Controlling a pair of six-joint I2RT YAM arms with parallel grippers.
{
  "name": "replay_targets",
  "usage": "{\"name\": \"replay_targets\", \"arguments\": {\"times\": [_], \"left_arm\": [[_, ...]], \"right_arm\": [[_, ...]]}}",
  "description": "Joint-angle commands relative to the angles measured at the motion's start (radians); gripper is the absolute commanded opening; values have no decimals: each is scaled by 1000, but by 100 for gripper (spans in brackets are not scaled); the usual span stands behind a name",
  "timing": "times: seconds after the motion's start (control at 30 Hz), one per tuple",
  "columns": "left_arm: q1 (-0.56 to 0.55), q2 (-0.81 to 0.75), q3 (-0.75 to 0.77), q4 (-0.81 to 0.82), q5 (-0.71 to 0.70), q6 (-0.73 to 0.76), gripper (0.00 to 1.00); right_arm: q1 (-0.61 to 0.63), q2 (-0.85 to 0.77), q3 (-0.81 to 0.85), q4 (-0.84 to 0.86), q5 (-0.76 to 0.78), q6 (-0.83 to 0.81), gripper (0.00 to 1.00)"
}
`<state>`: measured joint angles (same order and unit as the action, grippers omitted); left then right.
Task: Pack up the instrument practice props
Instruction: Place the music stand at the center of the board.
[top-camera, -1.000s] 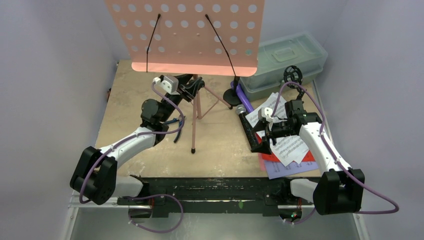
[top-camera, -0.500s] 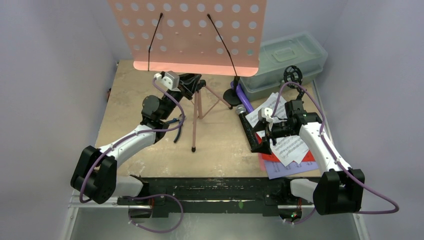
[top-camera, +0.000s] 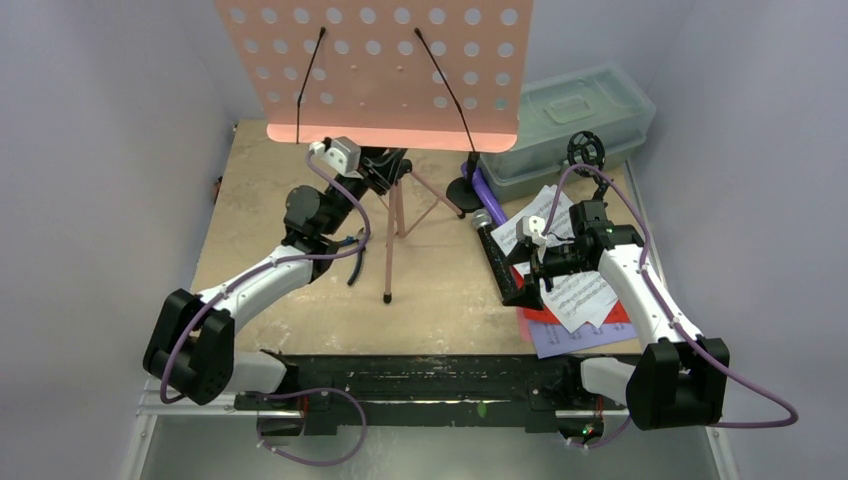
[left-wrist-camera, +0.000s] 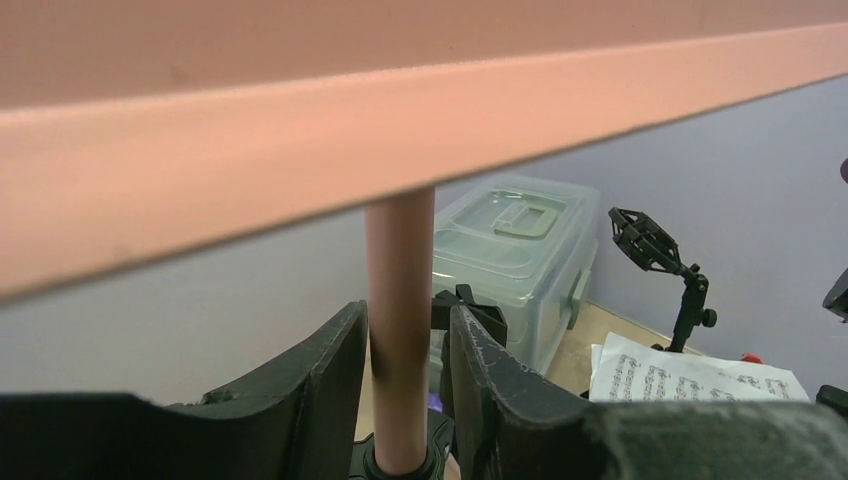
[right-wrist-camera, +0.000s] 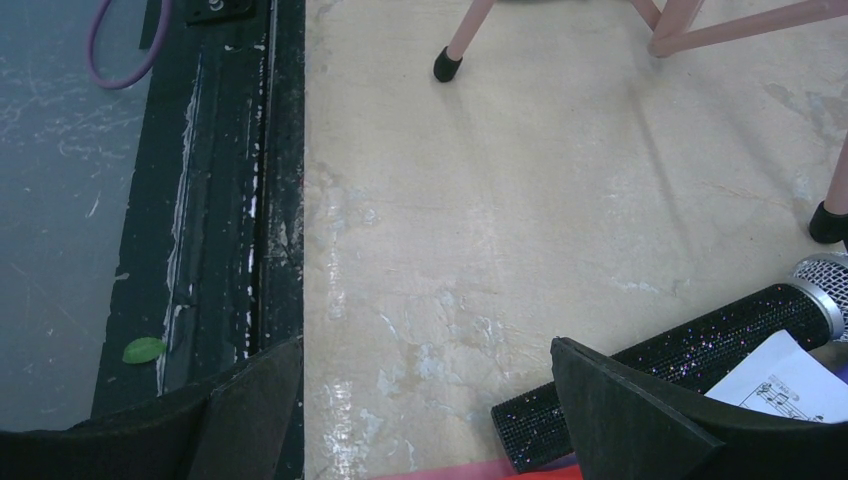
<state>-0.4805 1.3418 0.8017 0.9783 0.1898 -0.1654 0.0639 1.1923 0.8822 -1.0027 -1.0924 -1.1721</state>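
The pink music rack stands at the back centre, with its perforated panel up high. My left gripper is closing on the rack's pole just under the panel, one finger on each side. My right gripper is open and empty, low over the tail of the black silver-headed mic, which also shows in the right wrist view. The purple mic lies beside a black round-based mic support. White sheets, a red sheet and a lavender sheet lie under my right arm.
A translucent greenish lidded box stands at the back right, and it also shows in the left wrist view. A black shock-mount support stands in front of it. Blue-handled pliers lie by my left arm. A black rail edges the table's near side.
My left gripper has shifted slightly up and right on the pole, and the rack's panel moved a little right with it. The right arm has not moved.
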Motion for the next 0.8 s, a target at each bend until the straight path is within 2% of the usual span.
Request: {"name": "replay_targets", "arguments": {"times": [0.0, 0.1, 0.2, 0.47, 0.63, 0.77], "left_arm": [[-6, 6, 44, 24, 24, -1, 34], [-6, 7, 44, 19, 26, 2, 21], [-6, 4, 55, 10, 25, -6, 0], [-5, -61, 156, -122, -182, -128, 0], [-5, -67, 280, -240, -214, -216, 0], [-6, -75, 324, -281, -247, -281, 0]], "right_arm": [[-5, 9, 39, -16, -31, -23, 99], [-6, 10, 40, -17, -31, -24, 99], [-5, 10, 40, -19, -31, -26, 99], [-5, 11, 47, -34, -46, -35, 99], [-4, 17, 54, -38, -56, -44, 99], [-3, 28, 72, -60, -63, -63, 99]]}}
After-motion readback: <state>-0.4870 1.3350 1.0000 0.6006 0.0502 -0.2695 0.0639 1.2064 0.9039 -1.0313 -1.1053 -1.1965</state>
